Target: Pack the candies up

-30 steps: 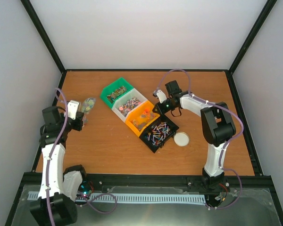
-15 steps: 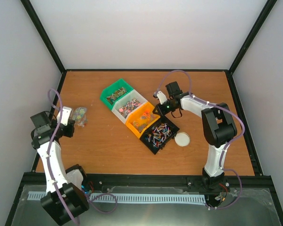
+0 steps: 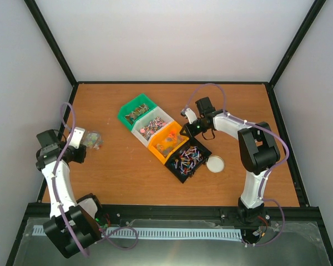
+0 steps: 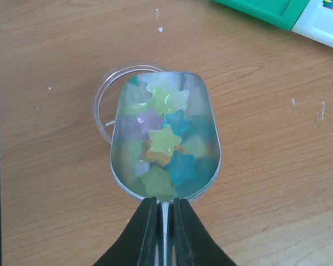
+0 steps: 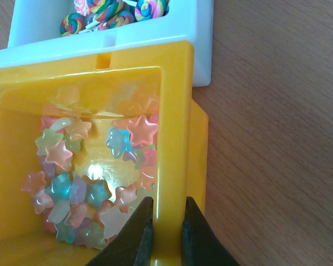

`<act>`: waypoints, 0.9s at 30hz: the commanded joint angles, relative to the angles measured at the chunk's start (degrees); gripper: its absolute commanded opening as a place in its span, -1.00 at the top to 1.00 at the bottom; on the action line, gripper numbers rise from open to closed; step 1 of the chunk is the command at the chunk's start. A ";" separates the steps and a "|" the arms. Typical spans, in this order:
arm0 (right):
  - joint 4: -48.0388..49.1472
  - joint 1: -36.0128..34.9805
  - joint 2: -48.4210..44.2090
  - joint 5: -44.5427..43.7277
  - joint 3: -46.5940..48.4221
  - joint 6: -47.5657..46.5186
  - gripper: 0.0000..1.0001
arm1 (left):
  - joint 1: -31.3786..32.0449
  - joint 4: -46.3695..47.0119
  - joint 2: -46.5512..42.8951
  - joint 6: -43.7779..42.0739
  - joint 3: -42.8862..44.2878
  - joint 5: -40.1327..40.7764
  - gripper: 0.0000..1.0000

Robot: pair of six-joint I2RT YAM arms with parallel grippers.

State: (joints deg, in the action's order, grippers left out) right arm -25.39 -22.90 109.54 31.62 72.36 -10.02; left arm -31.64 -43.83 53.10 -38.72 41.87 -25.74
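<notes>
My left gripper (image 4: 165, 208) is shut on the handle of the metal scoop (image 4: 202, 111), which holds several pastel star candies (image 4: 165, 138). The scoop hovers over a clear round cup (image 4: 102, 102) on the table. In the top view this gripper (image 3: 77, 137) and the scoop (image 3: 92, 139) are at the far left. My right gripper (image 5: 165, 221) is shut on the side wall of the orange bin (image 5: 175, 138), which holds many star candies (image 5: 72, 177). In the top view it (image 3: 187, 128) is at that bin's (image 3: 167, 141) far right corner.
Four bins stand in a diagonal row: green (image 3: 134, 109), white (image 3: 151, 124), orange, and black (image 3: 187, 158) with stick-like sweets. The white bin (image 5: 155, 27) holds swirl lollipops (image 5: 108, 8). A white round lid (image 3: 214, 164) lies right of the black bin.
My left arm has swung left and back toward the table's left edge, carrying the loaded scoop over the clear cup. The right arm has hardly moved.
</notes>
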 commanded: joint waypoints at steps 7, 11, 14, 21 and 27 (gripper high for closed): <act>-4.51 -0.38 0.05 1.65 -2.05 0.69 0.94 | -0.49 -1.87 3.45 -2.97 5.30 3.61 0.98; -4.50 -0.40 0.24 1.77 -1.94 0.71 0.94 | -0.53 -3.46 4.59 -4.61 6.34 4.40 0.98; -4.33 -0.40 0.22 1.73 -2.03 0.75 0.94 | -0.46 -4.20 5.10 -5.22 6.84 5.26 0.98; -3.74 -0.40 0.24 2.26 -2.13 1.38 0.94 | -0.50 -6.99 6.27 -7.20 8.94 5.54 0.98; -3.73 -0.44 0.29 2.23 -2.30 1.45 0.94 | -0.48 -7.96 6.81 -8.11 10.12 6.09 0.99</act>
State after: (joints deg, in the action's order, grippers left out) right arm -25.06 -22.87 109.43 31.94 72.14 -9.37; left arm -31.77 -50.39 59.57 -44.31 48.93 -19.81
